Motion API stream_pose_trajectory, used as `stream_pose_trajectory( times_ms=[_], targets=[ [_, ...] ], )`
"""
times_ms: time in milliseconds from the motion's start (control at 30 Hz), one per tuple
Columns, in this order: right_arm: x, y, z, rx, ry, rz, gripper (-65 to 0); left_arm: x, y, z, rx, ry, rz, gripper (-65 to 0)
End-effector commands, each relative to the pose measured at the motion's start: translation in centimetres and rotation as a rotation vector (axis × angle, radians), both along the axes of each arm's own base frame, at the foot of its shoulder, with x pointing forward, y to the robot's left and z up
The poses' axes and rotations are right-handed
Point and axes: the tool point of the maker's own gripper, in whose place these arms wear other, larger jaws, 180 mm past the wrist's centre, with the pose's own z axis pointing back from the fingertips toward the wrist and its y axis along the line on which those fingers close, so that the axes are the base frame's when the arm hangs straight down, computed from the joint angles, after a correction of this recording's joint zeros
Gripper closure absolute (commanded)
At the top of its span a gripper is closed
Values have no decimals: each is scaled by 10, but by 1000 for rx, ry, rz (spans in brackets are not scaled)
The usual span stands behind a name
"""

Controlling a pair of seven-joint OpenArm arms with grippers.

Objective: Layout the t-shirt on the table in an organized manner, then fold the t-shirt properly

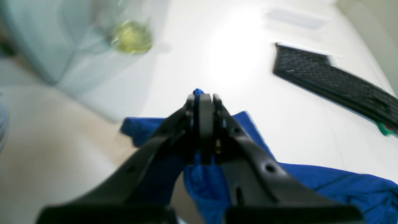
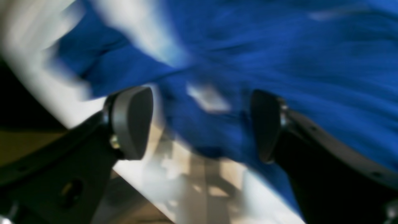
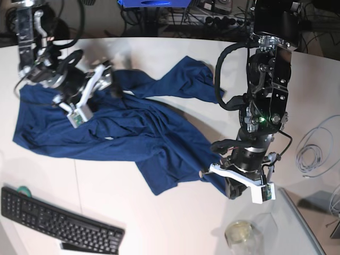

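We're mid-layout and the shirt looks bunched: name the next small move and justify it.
Probably draw the left gripper, shut on the t-shirt, outward to stretch it. The cloth lies crumpled on the table, and the right gripper stands open over it, holding nothing.

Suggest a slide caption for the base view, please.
Left gripper pinches the crumpled t-shirt on the table; right gripper open.

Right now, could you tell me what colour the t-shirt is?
Plain dark blue, no print; the t-shirt shows best in the base view.

crumpled t-shirt (image 3: 133,133), table (image 3: 175,212), keyboard (image 3: 58,223)
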Motion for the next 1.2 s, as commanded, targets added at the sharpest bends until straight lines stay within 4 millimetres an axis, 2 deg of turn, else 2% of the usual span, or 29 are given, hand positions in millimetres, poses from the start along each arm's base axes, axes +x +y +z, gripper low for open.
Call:
stream_pose_trajectory(
  times_ms=[0, 33, 100, 200, 267, 333, 400, 433, 600, 733, 833, 967, 1067, 1100, 1133, 1167],
  targets=[
    [0, -1, 6, 24, -14, -14, -482, 7, -1, 23, 6, -82, -3, 0],
    [4, -17, 6, 11, -19, -64, -471, 7, -1, 23, 6, -82, -3, 0],
    [14, -72, 6, -27, -28, -225, -465, 3, 6, 18, 10, -67, 12, 0],
    [25, -153, 7, -40, -45, -495, -468, -4, 28, 9, 10, -45, 72, 0],
    [25, -201, 2, -17, -37, -668, -468, -9, 40, 4, 11, -32, 103, 0],
    [23, -239, -14, 36, 4, -843, -468, -11, 46, 2, 11, -28, 120, 0],
    [21, -262, -30, 59, 62, -955, -468, -16, 47, -4, 10, -10, 123, 0],
    [21, -268, -39, 54, 95, -967, -468, -17, 47, -6, 10, -7, 122, 0],
    [20, -260, -64, 88, 182, -972, -468, -25, 49, -14, 15, 17, 126, 0],
    [17, -252, -70, 87, 205, -956, -461, -31, 50, -21, 18, 36, 125, 0],
    [3, -241, -78, 76, 237, -934, -461, -35, 49, -25, 20, 48, 124, 0],
    [-18, -224, -78, 50, 255, -905, -461, -41, 53, -31, 48, 68, 112, 0],
    [-19, -216, -77, 52, 248, -900, -458, -41, 55, -32, 58, 71, 110, 0],
    [-19, -216, -77, 53, 247, -900, -444, -43, 56, -33, 61, 75, 109, 0],
    [-17, -216, -76, 55, 242, -899, -401, -44, 56, -31, 66, 71, 106, 0],
    [-15, -216, -75, 56, 238, -898, -317, -45, 56, -29, 67, 65, 104, 0]
  ],
)
